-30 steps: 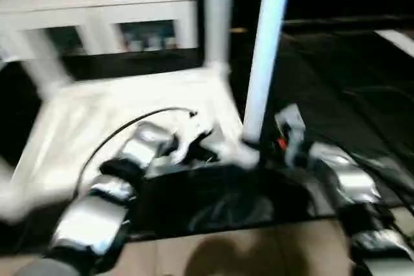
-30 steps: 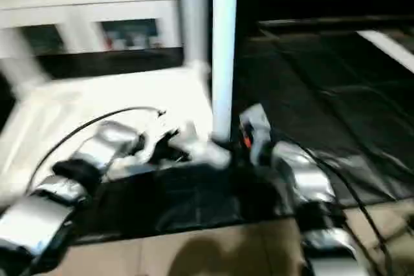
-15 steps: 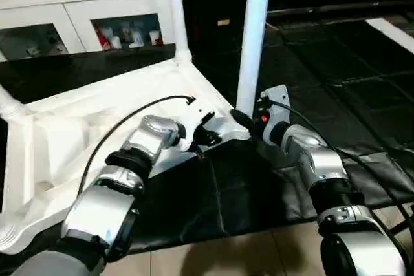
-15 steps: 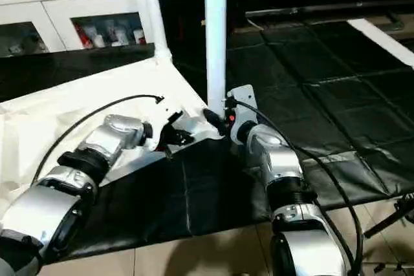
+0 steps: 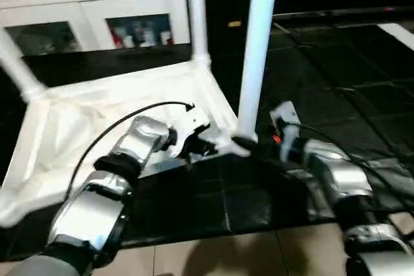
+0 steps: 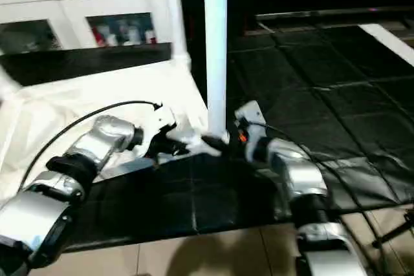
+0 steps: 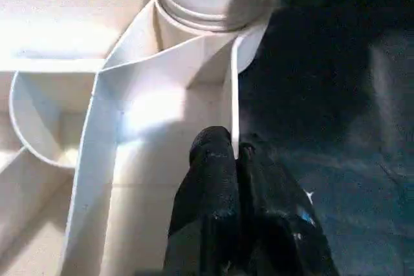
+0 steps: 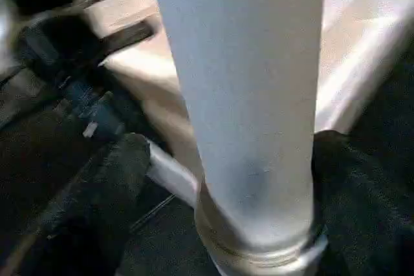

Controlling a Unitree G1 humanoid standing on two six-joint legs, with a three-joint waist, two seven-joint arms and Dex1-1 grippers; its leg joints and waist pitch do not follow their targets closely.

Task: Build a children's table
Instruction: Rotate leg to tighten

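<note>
Nearest to you, the left gripper (image 7: 236, 159) is pinching the thin side wall of the table top (image 5: 71, 127), its two fingers closed with the rim between them, close to the near corner socket. Just beyond, the right gripper (image 5: 249, 143) is reaching to the base of the near leg (image 5: 257, 50), which is standing upright in that socket; in the right wrist view a dark finger (image 8: 97, 185) is lying on either side of the leg, but you cannot tell whether the pads are touching it. The table top is lying underside up on the black floor mat (image 5: 349, 88), with a second leg (image 5: 196, 11) standing in the far corner and a third leg (image 5: 16, 69) leaning at the left. The main risk is that the near leg is not fully seated: any sideways pull from the right gripper may be tilting it or lifting it out, and the left pinch on so narrow a wall may be slipping. The left arm's black cable (image 5: 116, 130) is looping over the ribs and could snag. Farthest off, the white cabinet (image 5: 90, 11) is standing well clear.
</note>
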